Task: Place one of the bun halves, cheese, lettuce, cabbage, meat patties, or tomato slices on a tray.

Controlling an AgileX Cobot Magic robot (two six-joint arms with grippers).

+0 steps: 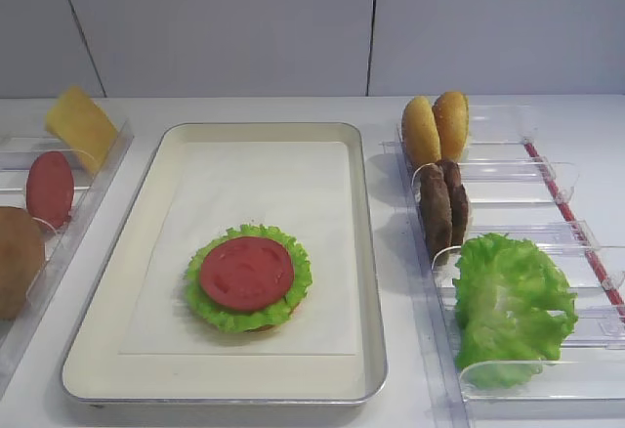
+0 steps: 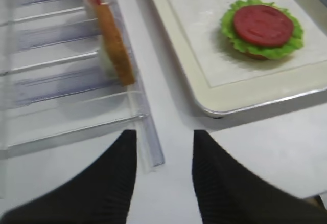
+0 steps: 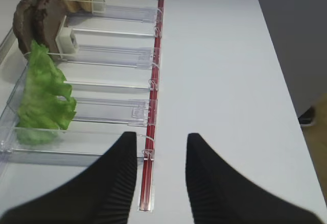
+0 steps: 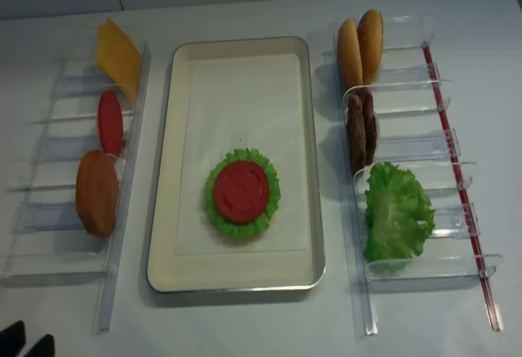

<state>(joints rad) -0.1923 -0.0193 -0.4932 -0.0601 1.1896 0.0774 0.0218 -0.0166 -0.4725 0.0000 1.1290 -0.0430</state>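
Cream tray (image 1: 363,252) sits centre, white liner inside. On the liner, a flat round lettuce piece (image 1: 291,296) with one red tomato slice (image 1: 246,273) flat on top. Second tomato slice (image 1: 49,189) stands on edge in the left bins, yellow cheese (image 1: 80,127) leaning behind it. Right bins: two bun halves (image 1: 436,127) upright, dark meat patties (image 1: 442,205) on edge, ruffled lettuce bunch (image 1: 510,306) nearest.

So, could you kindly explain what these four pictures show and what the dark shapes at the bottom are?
It is a two-armed robot. Two cameras look down on the table; two ride on the wrists. The dark shapes are each arm's end effector: the left end effector and the right end effector, both open and holding nothing. On the tray lies a tomato slice on lettuce. Clear bins beside it hold cheese, bun halves, meat patties and more lettuce.
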